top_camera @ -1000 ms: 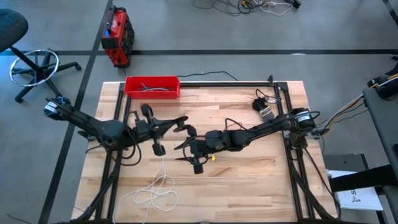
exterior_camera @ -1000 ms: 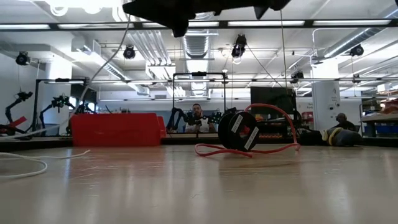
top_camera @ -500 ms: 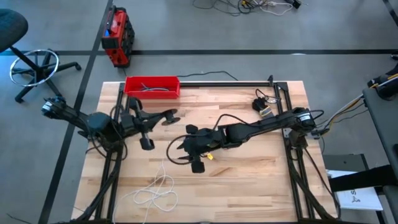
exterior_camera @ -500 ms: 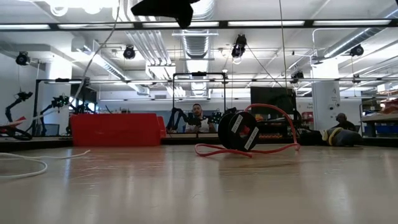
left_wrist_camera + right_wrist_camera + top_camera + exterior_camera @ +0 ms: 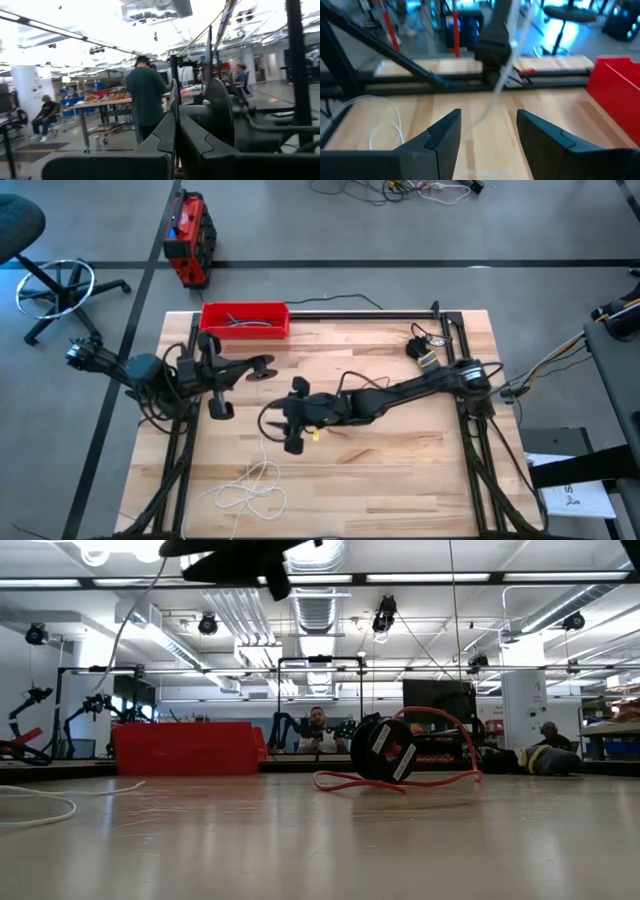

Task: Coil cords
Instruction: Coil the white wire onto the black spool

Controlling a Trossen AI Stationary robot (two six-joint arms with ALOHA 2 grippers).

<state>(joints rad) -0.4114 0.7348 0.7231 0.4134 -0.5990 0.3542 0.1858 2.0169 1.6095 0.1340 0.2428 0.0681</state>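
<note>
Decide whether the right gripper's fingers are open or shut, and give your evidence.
Open. In the right wrist view the right gripper shows a wide gap between its two dark fingers, with bare table visible through it.

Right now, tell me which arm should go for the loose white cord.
Right, probably. The right gripper is open over mid-table, facing the white cord near the front edge. The left gripper is shut and sits back near the red tray.
</note>
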